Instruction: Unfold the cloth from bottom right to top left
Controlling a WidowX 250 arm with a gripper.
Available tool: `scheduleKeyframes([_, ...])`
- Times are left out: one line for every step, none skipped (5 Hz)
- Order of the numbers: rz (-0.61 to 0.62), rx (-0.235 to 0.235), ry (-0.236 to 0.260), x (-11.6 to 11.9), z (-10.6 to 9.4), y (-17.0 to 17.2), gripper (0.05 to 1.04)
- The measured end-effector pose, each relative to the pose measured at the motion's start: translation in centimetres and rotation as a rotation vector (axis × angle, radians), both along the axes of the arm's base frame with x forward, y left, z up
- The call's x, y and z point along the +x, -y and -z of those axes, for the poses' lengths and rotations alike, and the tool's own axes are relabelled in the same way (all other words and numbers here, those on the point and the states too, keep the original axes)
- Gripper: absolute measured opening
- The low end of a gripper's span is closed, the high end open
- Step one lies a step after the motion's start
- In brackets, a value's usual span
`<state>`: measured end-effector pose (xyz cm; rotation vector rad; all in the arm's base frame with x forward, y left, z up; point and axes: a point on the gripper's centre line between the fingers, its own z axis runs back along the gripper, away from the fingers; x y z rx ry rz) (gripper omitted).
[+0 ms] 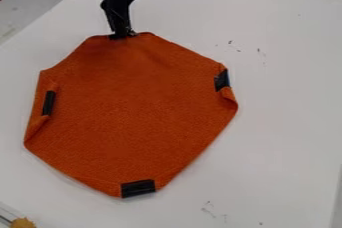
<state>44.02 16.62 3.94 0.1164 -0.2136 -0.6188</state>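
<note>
Orange cloth (133,107) spreads over a white table (280,137), its edge meeting the black pincer (123,35); whether the pincer is open or closed is unclear.

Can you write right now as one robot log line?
claw: at top edge of cloth | cloth: orange, mostly spread, side edges curled | black patches: left, right, bottom

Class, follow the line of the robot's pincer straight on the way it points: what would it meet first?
The orange cloth, at its top edge. The pincer may already be touching it; depth is hard to judge from this angle.
</note>
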Motion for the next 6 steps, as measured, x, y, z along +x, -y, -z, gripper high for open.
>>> scheduleKeyframes([0.021,0.027,0.006,0.9,-1.4,0.6,0.788])
scheduleKeyframes([-0.027,0.045,-0.007,0.7,-2.0,1.0,0.996])
scheduleKeyframes([-0.275,0.037,-0.046,-1.5,-4.8,4.9,1.003])
scheduleKeyframes([-0.496,0.05,0.021,-5.1,-5.4,9.8,1.001])
scheduleKeyframes([-0.564,-0.008,0.114,-7.8,-4.6,12.3,1.001])
scheduleKeyframes([-0.549,-0.065,0.155,-9.2,-3.6,14.7,1.001])
